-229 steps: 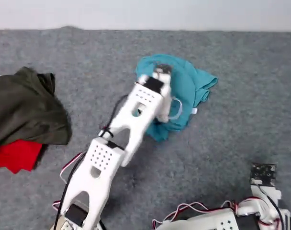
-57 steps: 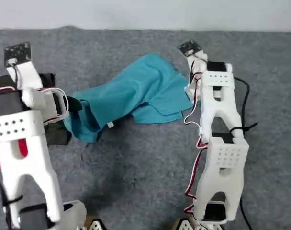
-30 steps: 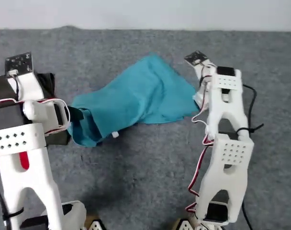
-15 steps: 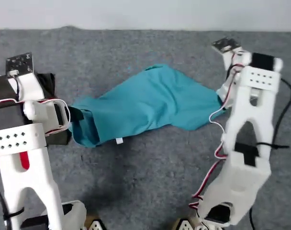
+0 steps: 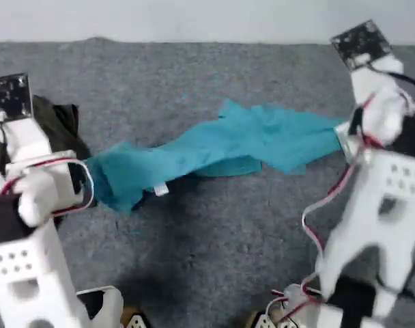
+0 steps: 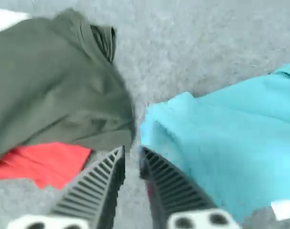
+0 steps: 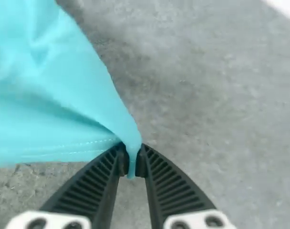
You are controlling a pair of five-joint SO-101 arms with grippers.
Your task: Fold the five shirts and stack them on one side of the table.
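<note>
- Teal shirt: stretched in a long band across the middle of the table, from about 9 o'clock to about 3 o'clock in the high view; the 3 o'clock end sits farther back than the 9 o'clock end; cloth rumpled and creased along its length.
- Right gripper: at 3 o'clock; jaws pressed together on a thin pinch of the teal shirt's edge; the cloth fans out wide from the pinch; grey table beyond it.
- Left gripper: at 9 o'clock; jaws drawn almost together, a thin slit between them; the bunched end of the teal shirt comes right up to their tips and passes under one jaw; not pinching that end, with only grey table between the tips in the wrist view.
- Small white tag: on the teal shirt near its 9 o'clock end, on the near edge.
- Olive shirt: heaped at about 10 o'clock, at the table's edge, just beside the left gripper and the teal shirt's bunched end; whether olive and teal touch cannot be told.
- Red shirt: lies under the olive shirt; a flat part pokes out from beneath the olive edge, on the side nearer the left gripper.
- Two arms: left arm rises from 8 o'clock, right arm from 4 o'clock; the teal shirt spans between them.
</note>
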